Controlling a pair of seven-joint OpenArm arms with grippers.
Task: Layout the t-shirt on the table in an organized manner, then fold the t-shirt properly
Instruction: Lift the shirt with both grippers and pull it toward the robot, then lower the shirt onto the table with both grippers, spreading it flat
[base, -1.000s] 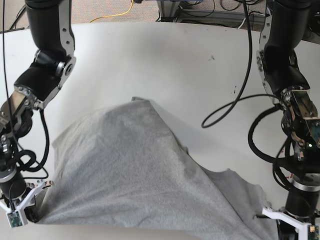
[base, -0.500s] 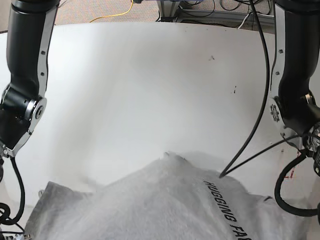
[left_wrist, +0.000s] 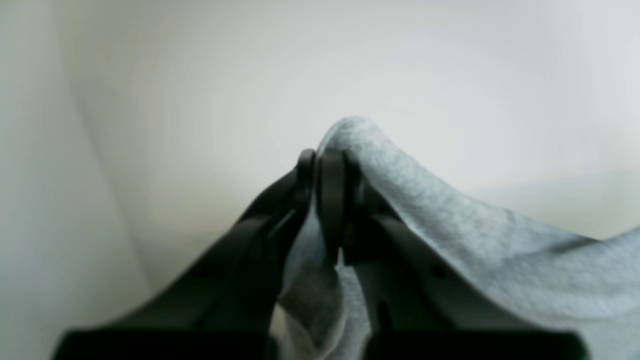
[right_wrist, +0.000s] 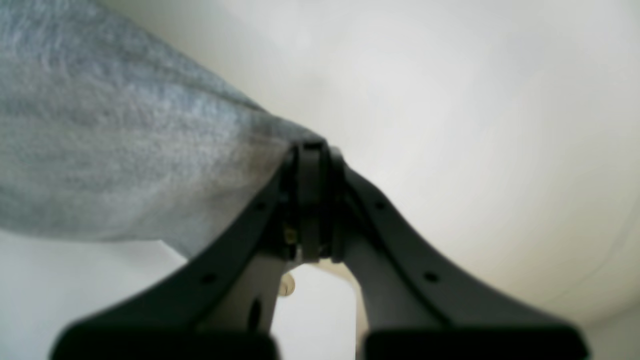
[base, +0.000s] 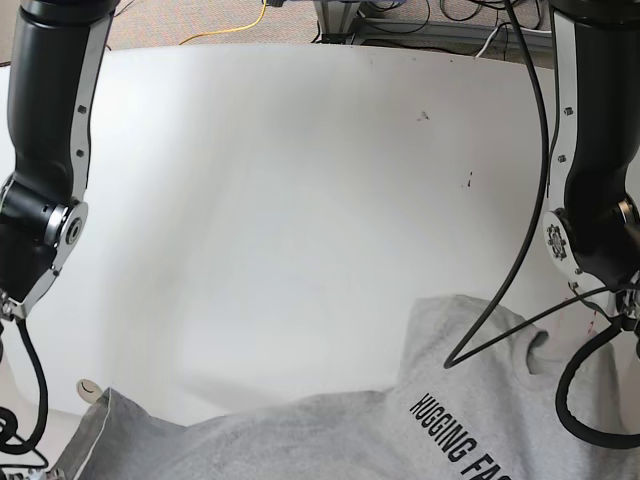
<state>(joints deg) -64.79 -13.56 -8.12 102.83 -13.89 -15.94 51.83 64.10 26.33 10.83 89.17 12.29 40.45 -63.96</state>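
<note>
Wrist views: my left gripper (left_wrist: 330, 200) and right gripper (right_wrist: 312, 200) each clamped on t-shirt (base: 470, 420) fabric, spreading it over the counter (base: 300, 200).

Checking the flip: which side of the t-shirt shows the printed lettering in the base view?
The t-shirt shows dark lettering only on the base view's right part, near the left arm; the left part is plain grey.

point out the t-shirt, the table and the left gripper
t-shirt (base: 470, 400): base view, grey chest above the lettering
table (base: 300, 200): base view, bare white top
left gripper (left_wrist: 325, 200): left wrist view, shut tips pinching cloth
</note>
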